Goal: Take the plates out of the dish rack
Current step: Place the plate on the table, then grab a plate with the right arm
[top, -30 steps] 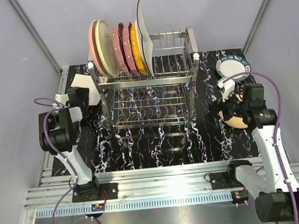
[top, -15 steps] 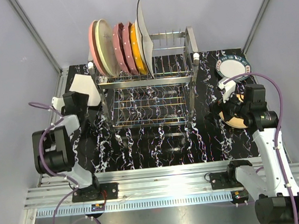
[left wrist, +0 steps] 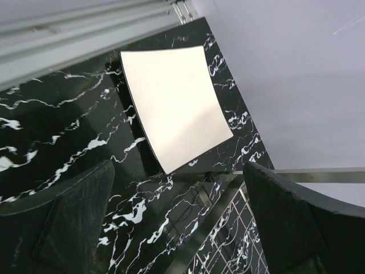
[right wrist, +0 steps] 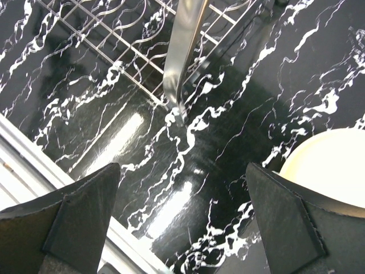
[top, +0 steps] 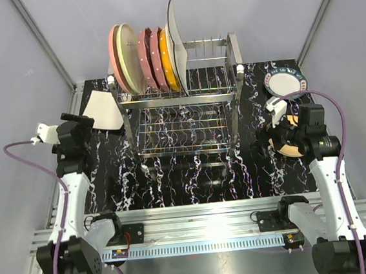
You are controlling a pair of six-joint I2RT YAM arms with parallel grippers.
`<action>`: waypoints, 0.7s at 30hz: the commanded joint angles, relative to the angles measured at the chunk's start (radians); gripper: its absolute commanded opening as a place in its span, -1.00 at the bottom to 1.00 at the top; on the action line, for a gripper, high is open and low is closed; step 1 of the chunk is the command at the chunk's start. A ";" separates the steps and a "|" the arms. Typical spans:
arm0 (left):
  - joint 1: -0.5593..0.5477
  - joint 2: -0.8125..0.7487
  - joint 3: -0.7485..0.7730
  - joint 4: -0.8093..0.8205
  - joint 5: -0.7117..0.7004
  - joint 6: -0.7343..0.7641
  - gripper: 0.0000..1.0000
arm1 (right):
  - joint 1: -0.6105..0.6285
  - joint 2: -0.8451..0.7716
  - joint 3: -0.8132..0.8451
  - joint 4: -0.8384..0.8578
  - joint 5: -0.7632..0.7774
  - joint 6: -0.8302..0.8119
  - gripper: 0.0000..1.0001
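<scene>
The dish rack [top: 182,114] stands mid-table. Its top tier holds upright plates: pink [top: 116,58], cream [top: 129,67], two maroon dotted [top: 152,61], orange [top: 169,70] and a tall white one [top: 175,40]. A squarish white plate [top: 102,110] lies flat on the table left of the rack and shows in the left wrist view [left wrist: 174,108]. My left gripper [top: 78,124] is open and empty, just near of it [left wrist: 182,228]. My right gripper [top: 265,135] is open and empty [right wrist: 182,222] beside a tan plate [top: 288,141], whose edge shows in the right wrist view [right wrist: 331,165].
A white plate with a dark teal patterned rim [top: 286,80] lies at the back right. The rack's leg [right wrist: 183,63] and lower grid stand close to the right gripper. The rack's lower frame [left wrist: 228,228] sits by the left gripper. Grey walls flank the black marble table [top: 194,181].
My left arm has swung out to the left and drawn its gripper back from the squarish white plate. The right arm has barely moved.
</scene>
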 commanded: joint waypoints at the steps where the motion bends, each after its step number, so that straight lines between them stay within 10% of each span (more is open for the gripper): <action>1: 0.006 -0.113 0.043 -0.142 -0.049 0.076 0.98 | -0.003 -0.002 0.058 -0.046 -0.022 -0.040 0.99; 21: 0.005 -0.573 -0.073 -0.056 0.582 0.604 0.98 | -0.001 0.228 0.681 -0.283 -0.232 0.041 0.99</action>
